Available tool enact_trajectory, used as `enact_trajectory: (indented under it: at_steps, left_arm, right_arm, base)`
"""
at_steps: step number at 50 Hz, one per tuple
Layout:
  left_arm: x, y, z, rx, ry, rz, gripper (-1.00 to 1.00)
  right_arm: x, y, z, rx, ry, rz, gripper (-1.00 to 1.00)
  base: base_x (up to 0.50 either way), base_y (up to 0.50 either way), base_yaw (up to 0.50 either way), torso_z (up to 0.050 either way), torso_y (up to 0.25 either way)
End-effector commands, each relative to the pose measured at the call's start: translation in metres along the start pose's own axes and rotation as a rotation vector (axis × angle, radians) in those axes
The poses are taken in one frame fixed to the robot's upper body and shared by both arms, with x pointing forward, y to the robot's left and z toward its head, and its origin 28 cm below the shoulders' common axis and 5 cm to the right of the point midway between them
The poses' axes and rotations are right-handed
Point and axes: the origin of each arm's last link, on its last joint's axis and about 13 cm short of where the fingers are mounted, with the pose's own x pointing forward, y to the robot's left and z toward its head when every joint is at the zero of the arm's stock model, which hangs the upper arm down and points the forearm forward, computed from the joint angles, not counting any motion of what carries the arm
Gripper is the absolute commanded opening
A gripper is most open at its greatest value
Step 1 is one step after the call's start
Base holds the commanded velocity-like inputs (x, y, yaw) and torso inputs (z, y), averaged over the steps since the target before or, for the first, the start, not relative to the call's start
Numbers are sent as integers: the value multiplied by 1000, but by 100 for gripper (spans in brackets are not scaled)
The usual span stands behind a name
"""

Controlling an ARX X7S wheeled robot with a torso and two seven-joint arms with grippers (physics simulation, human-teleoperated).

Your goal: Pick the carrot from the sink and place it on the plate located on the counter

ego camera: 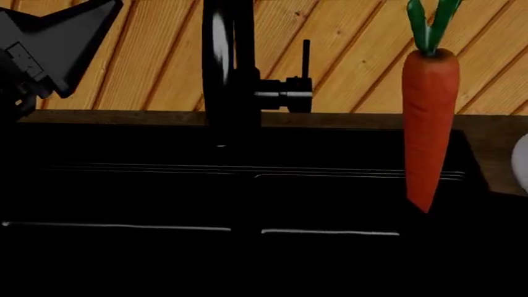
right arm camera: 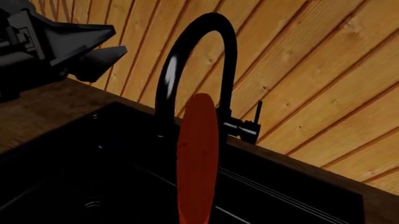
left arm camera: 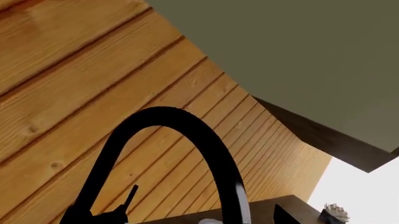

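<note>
A smooth orange tapered carrot (ego camera: 430, 127) with a green leafy top is hanging upright, tip down, above the right end of the large black double-basin sink (ego camera: 247, 204), to the right of the tall black arched faucet (ego camera: 229, 68). The right gripper is not visible, but it is holding the carrot. The left gripper (ego camera: 58, 43) is hovering left of the faucet; its jaw state is unclear. A pale edge right of the sink, possibly the plate, is barely showing. Swinging sideways could knock the carrot against the faucet or loosen it.
</note>
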Motion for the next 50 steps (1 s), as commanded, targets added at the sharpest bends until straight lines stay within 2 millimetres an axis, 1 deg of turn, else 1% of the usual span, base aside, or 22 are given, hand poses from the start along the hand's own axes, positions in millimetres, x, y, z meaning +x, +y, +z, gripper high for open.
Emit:
enact_trajectory:
  at_steps: [1, 41, 50]
  left_arm:
    - [-3, -11, 5, -37, 37, -118, 100]
    - [-2, -10, 5, -37, 33, -118, 100]
    - [-1, -10, 5, -46, 39, -114, 100]
  right_arm:
    - [0, -4, 0, -11, 12, 10, -100]
    - [-1, -4, 1, -14, 6, 8, -100]
    - [-1, -4, 1, -17, 6, 6, -100]
  base:
    - [0, -371, 0, 0, 0]
    - [0, -362, 0, 0, 0]
    - [0, -42, 0, 0, 0]
